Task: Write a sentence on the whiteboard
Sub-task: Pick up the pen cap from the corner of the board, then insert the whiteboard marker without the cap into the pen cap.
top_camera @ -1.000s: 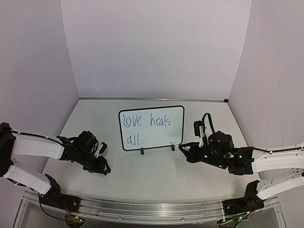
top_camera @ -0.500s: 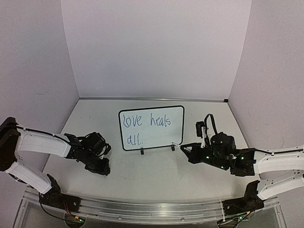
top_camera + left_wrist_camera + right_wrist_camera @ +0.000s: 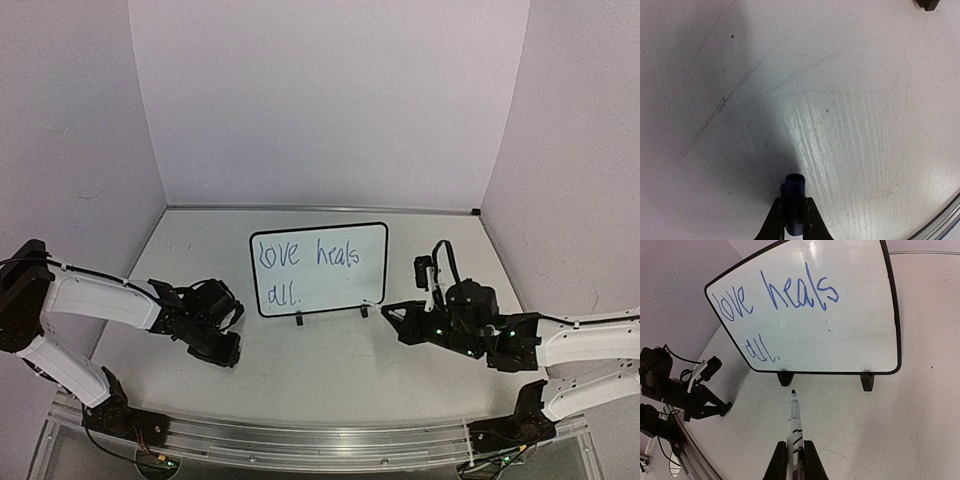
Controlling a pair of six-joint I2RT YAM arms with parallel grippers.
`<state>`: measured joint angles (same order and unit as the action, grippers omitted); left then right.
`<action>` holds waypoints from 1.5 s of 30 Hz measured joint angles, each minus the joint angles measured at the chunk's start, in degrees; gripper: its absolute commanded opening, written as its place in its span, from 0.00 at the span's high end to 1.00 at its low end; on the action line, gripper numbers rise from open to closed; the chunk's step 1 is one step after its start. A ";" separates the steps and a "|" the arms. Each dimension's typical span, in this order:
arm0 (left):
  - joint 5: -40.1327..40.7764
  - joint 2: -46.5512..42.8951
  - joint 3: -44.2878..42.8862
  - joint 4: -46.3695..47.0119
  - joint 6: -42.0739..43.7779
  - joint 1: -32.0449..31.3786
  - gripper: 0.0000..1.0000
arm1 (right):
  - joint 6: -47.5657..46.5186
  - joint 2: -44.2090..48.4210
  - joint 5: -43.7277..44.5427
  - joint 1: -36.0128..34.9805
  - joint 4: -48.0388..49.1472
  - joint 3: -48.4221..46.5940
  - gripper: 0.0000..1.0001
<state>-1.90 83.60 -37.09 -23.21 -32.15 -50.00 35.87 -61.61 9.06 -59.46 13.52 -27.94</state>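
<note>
Blue cap [image 3: 795, 190] sits clamped in the left gripper [image 3: 794, 214], which has slid right over the table [image 3: 330, 375]. The right gripper [image 3: 795, 452], closed on a marker [image 3: 794, 417], has backed off the upright whiteboard [image 3: 860, 325] at mid-table, which bears the sentence [image 3: 790, 295]. The marker's rear is cut off.

Top view: high at 6 o'clock of the table [image 3: 330, 350], facing 12, distant. Left wrist: close over bare table, apparently looking straight down. Right wrist: low, facing the whiteboard [image 3: 850, 330] at 12; top view shares it.
</note>
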 measured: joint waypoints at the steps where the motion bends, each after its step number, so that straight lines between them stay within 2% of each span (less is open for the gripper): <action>1: 0.06 -0.06 0.04 0.13 -0.06 0.00 1.00 | -0.03 0.27 -0.18 0.00 -0.16 0.00 1.00; 12: 0.35 -5.55 3.09 -1.39 -0.88 -0.16 1.00 | -1.18 5.19 -0.91 0.00 -3.33 0.00 1.00; 17: -0.18 -9.27 3.18 -3.06 -0.54 -0.22 1.00 | -2.72 4.80 -4.15 0.04 -4.65 0.00 1.00; 22: -6.43 -13.41 3.22 -2.28 3.79 -0.21 1.00 | -4.74 1.87 -13.82 1.21 -5.68 -1.44 1.00; 31: -23.44 -16.87 2.05 1.30 11.34 -0.45 1.00 | -6.46 -5.33 -39.71 7.91 -5.98 -7.05 1.00; 33: -24.94 -16.65 0.70 0.99 11.88 -0.74 1.00 | -6.41 -6.78 -44.74 9.18 -6.13 -8.45 1.00; 38: -28.99 -13.16 -9.11 -1.89 15.67 -1.97 1.00 | -5.89 -9.95 -53.98 9.73 -6.22 -11.86 1.00; 45: -35.56 -5.72 -22.80 -8.75 29.44 -2.18 1.00 | -4.69 -13.34 -61.55 9.73 -6.34 -15.54 1.00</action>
<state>-37.46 77.88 -59.89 -31.97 -2.72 -52.18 31.18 -74.95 -52.49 -49.74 7.18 -43.49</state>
